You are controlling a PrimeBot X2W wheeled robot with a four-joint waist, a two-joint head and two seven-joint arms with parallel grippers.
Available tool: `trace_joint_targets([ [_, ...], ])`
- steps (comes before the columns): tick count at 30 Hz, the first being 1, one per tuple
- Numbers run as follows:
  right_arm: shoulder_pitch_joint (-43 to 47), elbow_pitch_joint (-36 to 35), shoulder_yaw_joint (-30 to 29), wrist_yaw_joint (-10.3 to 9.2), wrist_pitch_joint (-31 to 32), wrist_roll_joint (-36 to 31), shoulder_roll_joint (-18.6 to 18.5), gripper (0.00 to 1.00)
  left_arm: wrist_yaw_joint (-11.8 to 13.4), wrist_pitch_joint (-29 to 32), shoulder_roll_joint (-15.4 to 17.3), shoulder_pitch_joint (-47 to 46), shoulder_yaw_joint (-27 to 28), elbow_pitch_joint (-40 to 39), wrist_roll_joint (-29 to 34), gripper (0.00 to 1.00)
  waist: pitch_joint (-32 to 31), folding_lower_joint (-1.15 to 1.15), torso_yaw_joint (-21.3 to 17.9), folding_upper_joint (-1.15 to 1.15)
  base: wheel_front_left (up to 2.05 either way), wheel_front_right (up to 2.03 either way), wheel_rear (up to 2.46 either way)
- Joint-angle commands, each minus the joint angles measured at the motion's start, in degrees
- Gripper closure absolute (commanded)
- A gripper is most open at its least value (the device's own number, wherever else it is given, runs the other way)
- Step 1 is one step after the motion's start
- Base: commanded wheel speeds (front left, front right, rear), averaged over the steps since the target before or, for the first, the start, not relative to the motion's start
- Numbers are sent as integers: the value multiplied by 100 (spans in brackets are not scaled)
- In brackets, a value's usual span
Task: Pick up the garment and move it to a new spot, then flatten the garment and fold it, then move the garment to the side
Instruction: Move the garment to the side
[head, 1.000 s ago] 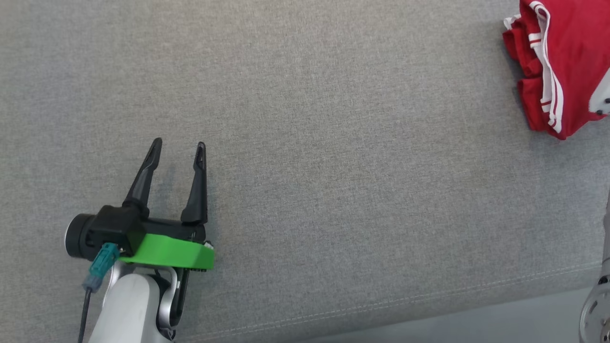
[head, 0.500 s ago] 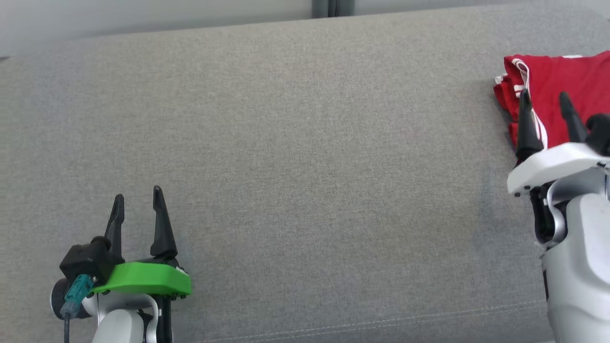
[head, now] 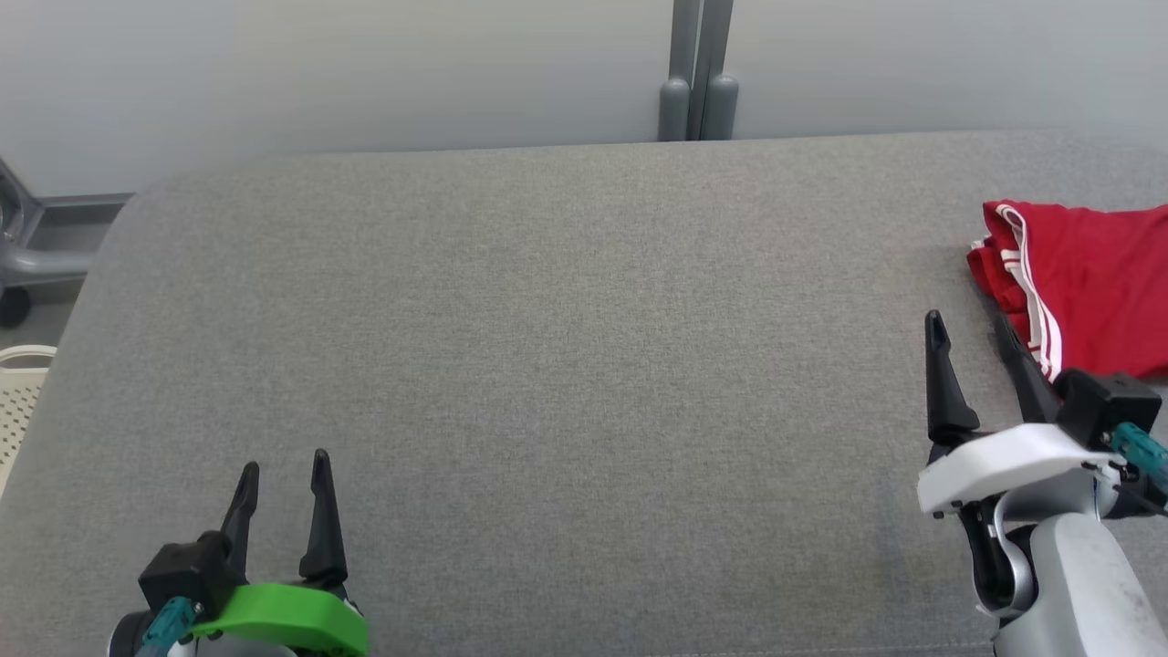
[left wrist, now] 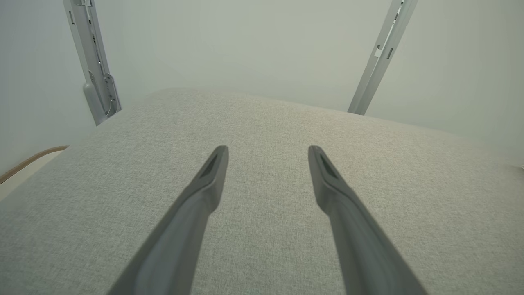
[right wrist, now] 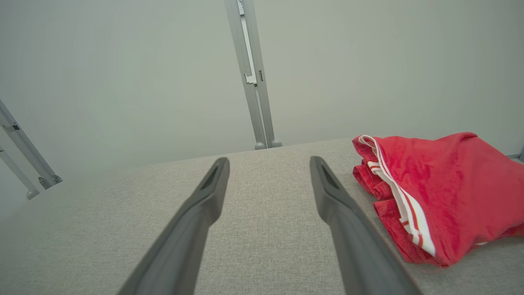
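at the far right of the grey fabric-covered table [head: 547, 365], we see the red garment [head: 1086, 283] with white stripes lying in a loosely folded bundle, its right part cut off by the head view's edge. the right hand [head: 967, 322] stands just beside the bundle's near-left corner, fingers spread wide and empty. the left hand [head: 284, 464] is held well apart at the near left, equally wide and empty. risk, as we judge it: a low sweep of the right hand could catch the striped edge, drag the layers open, or push the bundle toward a table edge we cannot locate on that side. open room: the broad bare middle between the hands. limits: the far edge by the wall post [head: 698, 91] and the rounded left corner beside a cream basket [head: 18, 401].
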Motion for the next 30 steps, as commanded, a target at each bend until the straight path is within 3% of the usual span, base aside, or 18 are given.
trace_joint_targets([
  [1, 202, -77, -54, -8, -84, 66, 23, 0, -61, -40, 30, 198, 16, -46, 50, 0, -248, 0, 170, 0, 0, 0, 0],
  [13, 888, 44, 45, -7, -343, 127, 59, 0, -358, -42, -99, 727, 264, -489, 370, 0, -420, 0, 258, 0, 0, 0, 0],
  [30, 1240, 526, 36, -7, -416, -377, 61, 0, -575, -43, -257, 876, 317, -237, 653, 0, -382, 0, 136, 0, 0, 0, 0],
])
